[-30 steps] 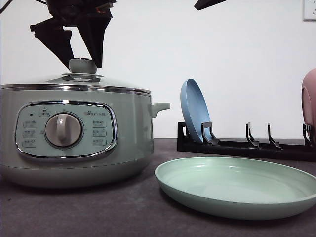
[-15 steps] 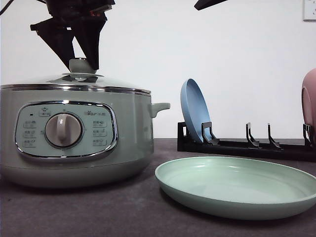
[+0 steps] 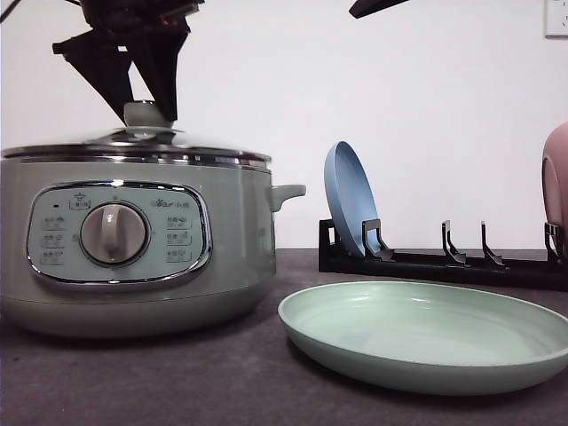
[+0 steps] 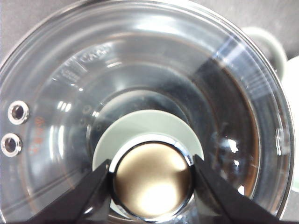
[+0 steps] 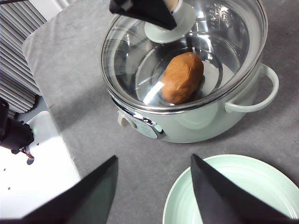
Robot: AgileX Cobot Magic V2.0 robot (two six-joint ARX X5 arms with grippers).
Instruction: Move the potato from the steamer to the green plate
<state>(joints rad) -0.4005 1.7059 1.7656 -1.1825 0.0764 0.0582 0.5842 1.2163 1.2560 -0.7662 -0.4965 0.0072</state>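
I count one steamer (image 3: 133, 240) at the worktop's left, one potato (image 5: 182, 77) lying inside it under the glass lid (image 4: 140, 70), and one empty green plate (image 3: 426, 342) right of it. My left gripper (image 3: 142, 84) points down at a tilt, clamped on the lid's knob (image 4: 152, 182). My right gripper (image 5: 154, 191) hangs high, fingers about half open, holding nothing.

Bright, even light; glare streaks the glass lid (image 4: 140, 70), whose knob (image 4: 153, 181) blurs close-up.
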